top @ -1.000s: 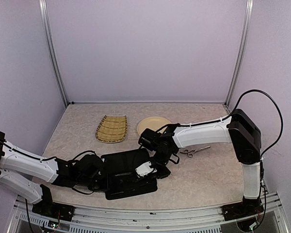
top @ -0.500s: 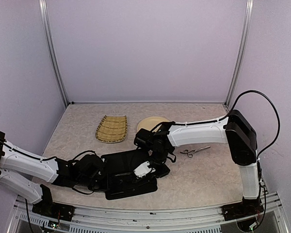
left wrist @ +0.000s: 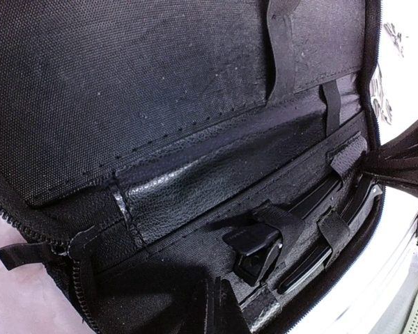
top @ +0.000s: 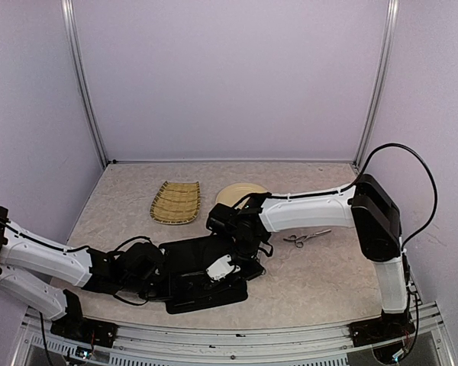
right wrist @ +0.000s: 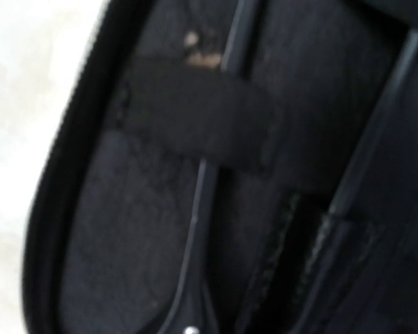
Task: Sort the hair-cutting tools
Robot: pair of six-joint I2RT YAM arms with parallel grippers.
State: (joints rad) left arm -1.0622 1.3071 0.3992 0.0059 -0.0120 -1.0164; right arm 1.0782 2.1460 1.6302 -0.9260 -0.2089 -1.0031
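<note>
A black zip case (top: 202, 282) lies open near the front edge. In the left wrist view a black clip (left wrist: 259, 249) sits under an elastic strap, with a thinner black clip (left wrist: 313, 259) beside it. My left gripper (left wrist: 219, 309) is shut, its tips resting on the case lining. My right gripper (top: 235, 258) is low over the case's right half and shut. Its blurred view shows a thin black clip (right wrist: 195, 229) under a strap (right wrist: 202, 125), running to the bottom edge; I cannot tell whether it is gripped. Silver scissors (top: 305, 238) lie on the table to the right.
A woven bamboo tray (top: 175, 202) and a round pale plate (top: 237, 194) stand behind the case. The right forearm (top: 309, 210) stretches across the table above the scissors. Frame posts rise at the back corners.
The right arm has shifted slightly left, its gripper staying over the open case. The left arm and the scissors have stayed put.
</note>
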